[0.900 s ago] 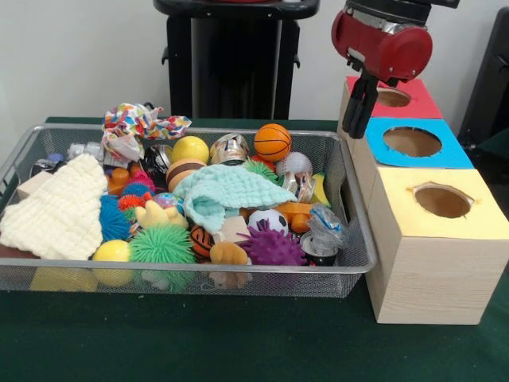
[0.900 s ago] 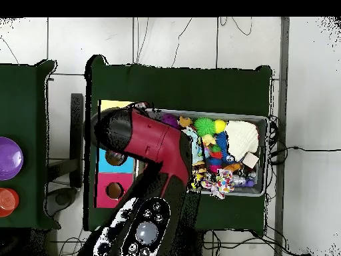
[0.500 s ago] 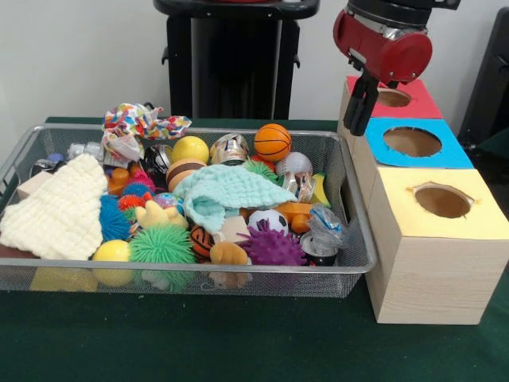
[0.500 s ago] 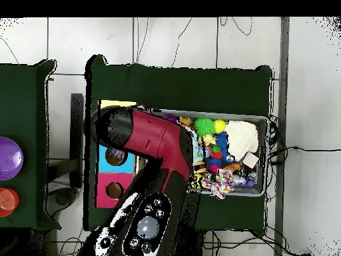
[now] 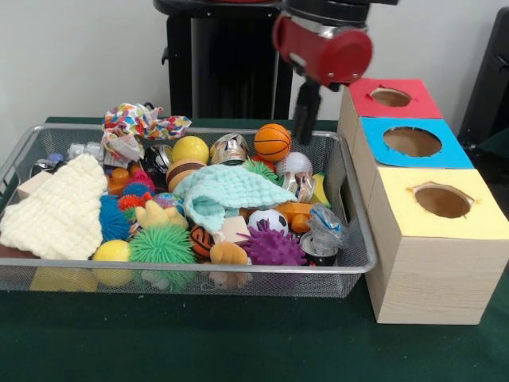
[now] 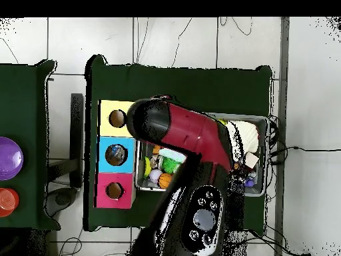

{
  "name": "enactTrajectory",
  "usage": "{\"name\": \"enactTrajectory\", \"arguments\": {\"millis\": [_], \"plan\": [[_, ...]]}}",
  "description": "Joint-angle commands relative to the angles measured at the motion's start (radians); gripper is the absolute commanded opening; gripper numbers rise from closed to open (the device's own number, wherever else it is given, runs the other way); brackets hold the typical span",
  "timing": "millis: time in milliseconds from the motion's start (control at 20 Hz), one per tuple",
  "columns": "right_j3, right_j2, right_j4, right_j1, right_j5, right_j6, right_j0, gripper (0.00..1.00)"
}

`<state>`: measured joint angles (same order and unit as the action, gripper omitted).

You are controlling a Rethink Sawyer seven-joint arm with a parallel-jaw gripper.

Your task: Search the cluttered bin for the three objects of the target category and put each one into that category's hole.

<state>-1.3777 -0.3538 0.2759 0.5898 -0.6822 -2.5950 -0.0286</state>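
Note:
A wire mesh bin (image 5: 350, 267) holds a heap of toys and cloths. Among them are an orange basketball (image 5: 272, 141), a yellow ball (image 5: 190, 148), a small soccer ball (image 5: 268, 220), a teal cloth (image 5: 227, 191) and a cream cloth (image 5: 60, 211). My gripper (image 5: 303, 139) hangs below the red arm, over the bin's near right corner by the yellow box, with nothing seen in it. To the bin's right stand three wooden boxes with a red-topped hole (image 5: 390, 97), a blue-topped hole (image 5: 412, 141) and a yellow-topped hole (image 5: 442, 200). In the overhead view the arm (image 6: 183, 133) hides the gripper.
A purple spiky ball (image 5: 273, 248), a green spiky ball (image 5: 163, 244) and a patterned cloth (image 5: 139, 123) also lie in the bin. From above, the yellow (image 6: 117, 119), blue (image 6: 116, 155) and red (image 6: 114, 191) boxes line the bin's left side. A black pedestal stands behind.
The arm has swung from over the yellow and blue boxes to over the bin's near right corner. The things in the bin have not moved.

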Motion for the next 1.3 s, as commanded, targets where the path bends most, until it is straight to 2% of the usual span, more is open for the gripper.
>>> {"name": "enactTrajectory", "arguments": {"millis": [50, 150, 300, 550, 1050, 1300], "plan": [[0.001, 0.215, -0.147, 0.058, -0.088, 0.439, 0.182, 0.00], [0.024, 0.245, -0.174, 0.068, -0.130, 0.473, 0.225, 0.00], [0.028, 0.289, -0.201, 0.070, -0.136, 0.489, 0.271, 0.00], [0.031, 0.320, -0.235, 0.065, -0.131, 0.443, 0.282, 0.00], [-0.023, 0.297, -0.253, 0.091, -0.092, 0.273, 0.209, 0.00], [-0.026, 0.241, -0.240, 0.085, -0.086, 0.133, 0.118, 0.00]]}}
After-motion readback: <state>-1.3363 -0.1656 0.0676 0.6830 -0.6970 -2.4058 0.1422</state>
